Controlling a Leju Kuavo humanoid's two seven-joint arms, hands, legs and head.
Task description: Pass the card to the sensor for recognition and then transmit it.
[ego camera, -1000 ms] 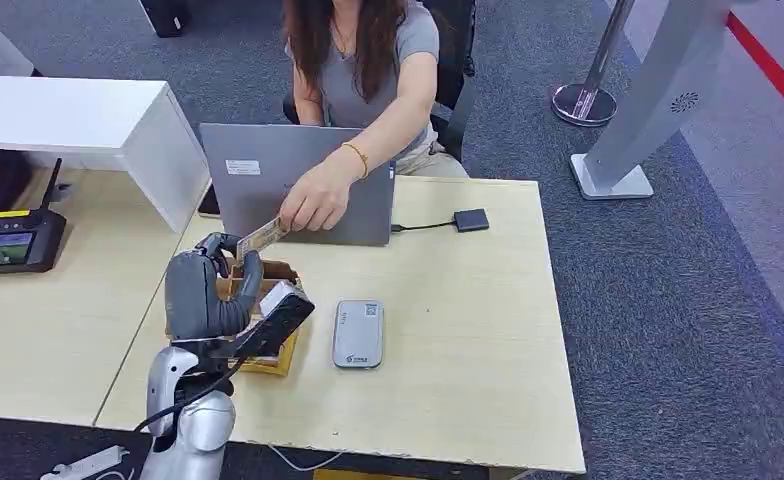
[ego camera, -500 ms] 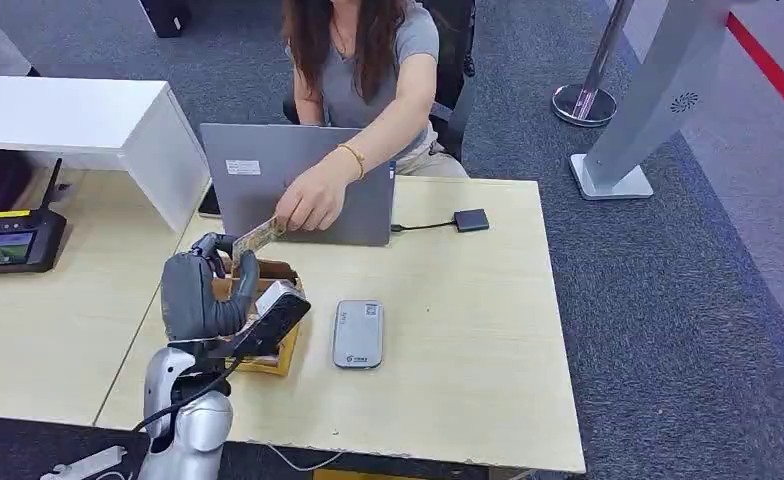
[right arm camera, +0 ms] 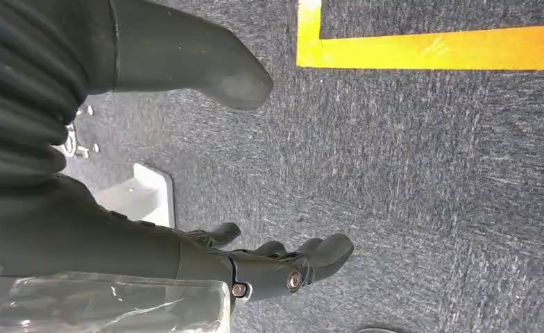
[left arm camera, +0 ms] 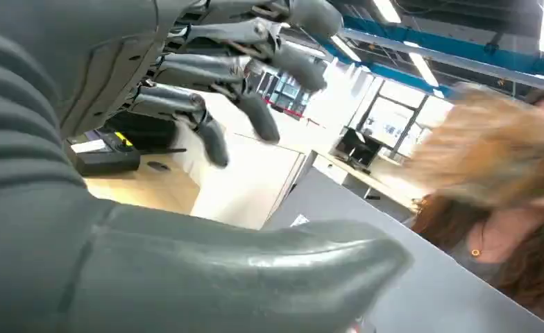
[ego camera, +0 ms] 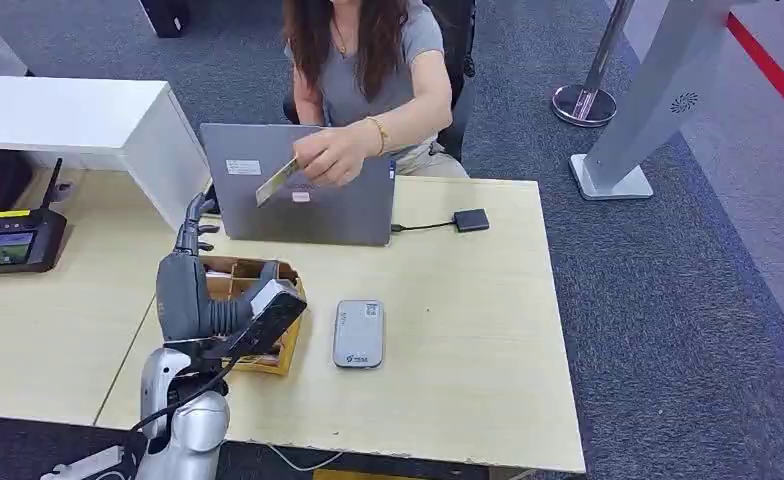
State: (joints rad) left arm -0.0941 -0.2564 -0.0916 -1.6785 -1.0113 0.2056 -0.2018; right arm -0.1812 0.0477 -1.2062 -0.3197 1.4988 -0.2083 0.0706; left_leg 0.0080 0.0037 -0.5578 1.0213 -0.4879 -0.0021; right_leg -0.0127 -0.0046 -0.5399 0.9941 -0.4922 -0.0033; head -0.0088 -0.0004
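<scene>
A person's hand (ego camera: 343, 152) holds the card (ego camera: 276, 183) in front of the grey laptop (ego camera: 313, 205), above and beyond my left hand (ego camera: 190, 268). My left hand is raised over the cardboard box (ego camera: 286, 350), its fingers (ego camera: 196, 218) stretched upward and holding nothing. In the left wrist view the thumb (left arm camera: 255, 277) and fingers (left arm camera: 241, 69) stand wide apart, and the person's hand (left arm camera: 491, 149) is a blur. The grey card sensor (ego camera: 358, 333) lies flat on the table to the right of the box. My right hand (right arm camera: 283, 267) hangs over the carpet, empty.
The person sits behind the laptop at the table's far edge. A small black device (ego camera: 471, 220) on a cable lies right of the laptop. A black terminal (ego camera: 13, 240) and a white box (ego camera: 78, 115) stand on the left. A yellow floor line (right arm camera: 429, 48) crosses the carpet.
The person has lifted the card away from my left hand, up and back toward the laptop. My left hand's fingers have uncurled and now point upward.
</scene>
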